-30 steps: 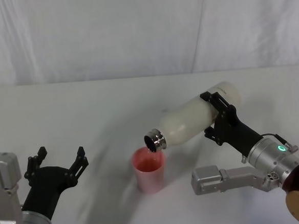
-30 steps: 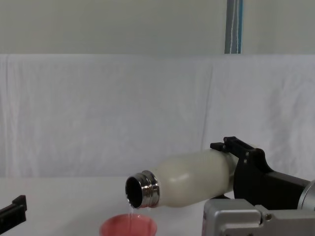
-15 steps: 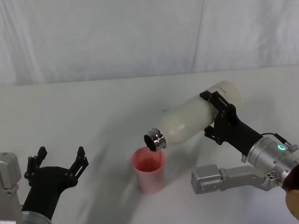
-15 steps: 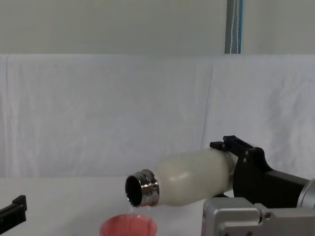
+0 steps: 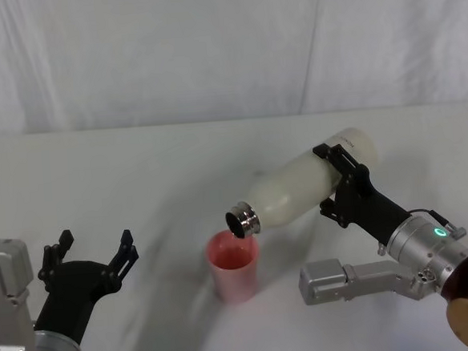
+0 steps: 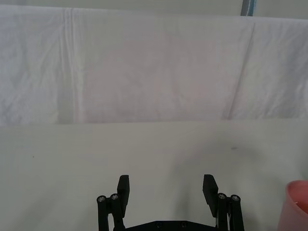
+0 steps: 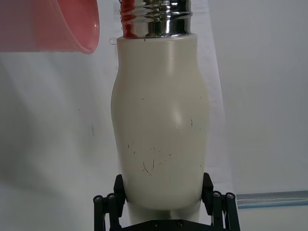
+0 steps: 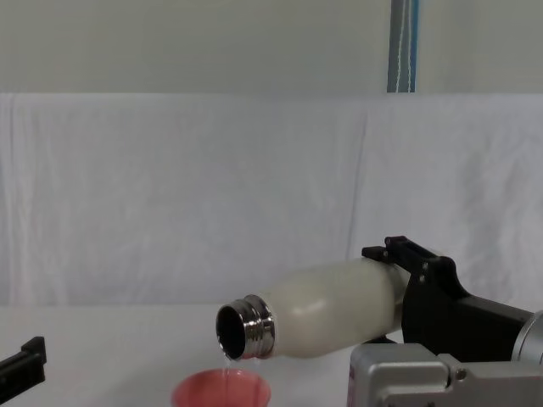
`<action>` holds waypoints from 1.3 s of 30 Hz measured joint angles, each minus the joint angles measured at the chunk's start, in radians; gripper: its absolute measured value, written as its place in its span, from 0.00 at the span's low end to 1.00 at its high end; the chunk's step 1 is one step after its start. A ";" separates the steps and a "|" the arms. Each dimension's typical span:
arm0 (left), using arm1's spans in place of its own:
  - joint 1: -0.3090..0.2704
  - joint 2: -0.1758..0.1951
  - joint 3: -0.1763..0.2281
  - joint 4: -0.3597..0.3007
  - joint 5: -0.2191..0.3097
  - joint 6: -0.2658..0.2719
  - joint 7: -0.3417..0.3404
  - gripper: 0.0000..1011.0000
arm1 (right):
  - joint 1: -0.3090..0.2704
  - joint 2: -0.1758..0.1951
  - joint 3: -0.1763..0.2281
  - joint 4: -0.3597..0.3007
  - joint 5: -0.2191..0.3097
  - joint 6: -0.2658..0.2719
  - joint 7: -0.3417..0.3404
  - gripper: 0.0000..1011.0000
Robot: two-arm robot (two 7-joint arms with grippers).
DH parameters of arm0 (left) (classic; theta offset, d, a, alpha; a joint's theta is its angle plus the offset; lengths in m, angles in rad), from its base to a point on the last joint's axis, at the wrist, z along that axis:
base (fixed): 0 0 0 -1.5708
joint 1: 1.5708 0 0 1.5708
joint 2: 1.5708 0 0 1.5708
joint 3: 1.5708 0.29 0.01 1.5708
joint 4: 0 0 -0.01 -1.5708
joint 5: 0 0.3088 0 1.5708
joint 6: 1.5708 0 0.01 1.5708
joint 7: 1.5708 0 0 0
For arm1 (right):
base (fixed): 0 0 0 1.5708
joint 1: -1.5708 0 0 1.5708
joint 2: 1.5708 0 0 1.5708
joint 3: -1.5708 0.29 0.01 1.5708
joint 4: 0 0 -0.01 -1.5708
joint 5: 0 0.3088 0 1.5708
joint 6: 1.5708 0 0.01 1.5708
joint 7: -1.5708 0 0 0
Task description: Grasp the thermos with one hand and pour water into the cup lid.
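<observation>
Head view: the right gripper (image 5: 345, 182), black and two-fingered on a grey metal arm, has its fingers (image 5: 335, 158) pinching the wide lower body of the tall cream-white matte thermos (image 5: 303, 190) with the shiny threaded steel neck. The thermos is lifted off the white bench (image 5: 137, 166) and tipped nearly flat, its base by the fingers, its open mouth pointing away from them and slightly down. The mouth hangs just above the far rim of the small round pink cup lid (image 5: 235, 264), which stands upright on the bench, well beyond the fingertips. The left gripper (image 5: 91, 251) sits low at the near left, fingers spread, holding nothing, well apart from the cup lid.

Left wrist view: the left gripper's (image 6: 166, 185) two black fingers (image 6: 123, 185) stand apart with bare bench between them. A slice of the pink cup lid (image 6: 297, 204) sits off to one side, past the fingers, not touching.

Right wrist view: the right gripper (image 7: 164, 185) clamps both sides of the thermos (image 7: 159, 120) base. The steel neck is at the far end from the fingers, and the cup lid (image 7: 48, 26) rim lies just beside the neck.

Chest view: the thermos (image 8: 331, 309) is held by the right gripper (image 8: 399, 252), mouth directly over the cup lid (image 8: 222, 391). A thin trickle of water hangs from the lip toward the cup. A left fingertip (image 8: 25, 356) shows far from the cup lid.
</observation>
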 joint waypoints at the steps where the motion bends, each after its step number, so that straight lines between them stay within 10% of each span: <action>1: 0.000 0.000 0.000 0.000 0.000 0.000 0.000 0.99 | 0.000 0.000 0.000 0.000 0.000 0.000 -0.001 0.94; 39: 0.000 0.000 0.000 0.000 0.000 0.000 0.000 0.99 | 0.005 0.003 0.001 0.004 -0.004 0.001 -0.004 0.94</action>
